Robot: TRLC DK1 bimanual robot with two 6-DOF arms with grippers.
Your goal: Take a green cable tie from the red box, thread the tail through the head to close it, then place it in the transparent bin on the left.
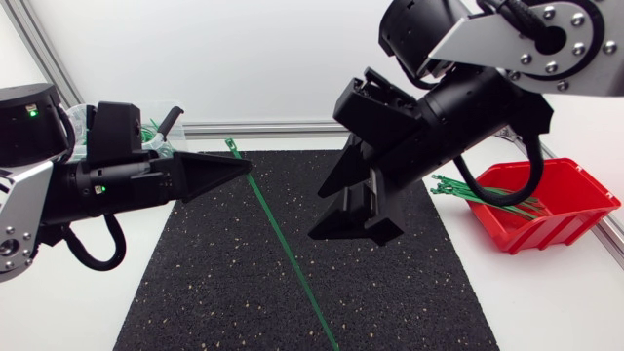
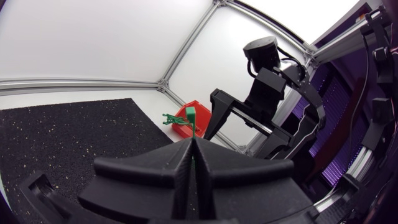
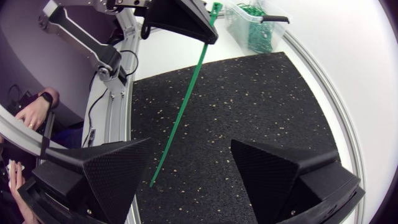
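Closest to the lens, my right pincer (image 3: 191, 144) is hanging released above the black mat (image 1: 390, 292), fingers wide apart. My left pincer (image 1: 244, 168) is clenching the green cable tie (image 1: 283, 239) just below its head. The tail is slanting down across the mat, and I cannot tell whether its tip is touching. The transparent bin (image 3: 264, 37) is sitting behind my left arm, mostly hidden from above. Spare ties (image 1: 478, 192) are poking out of the red box (image 1: 575, 210) on the tabletop (image 1: 546, 302).

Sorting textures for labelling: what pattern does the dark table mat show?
Black rubbery mat, scattered pale speckles; clearest in right wrist view.
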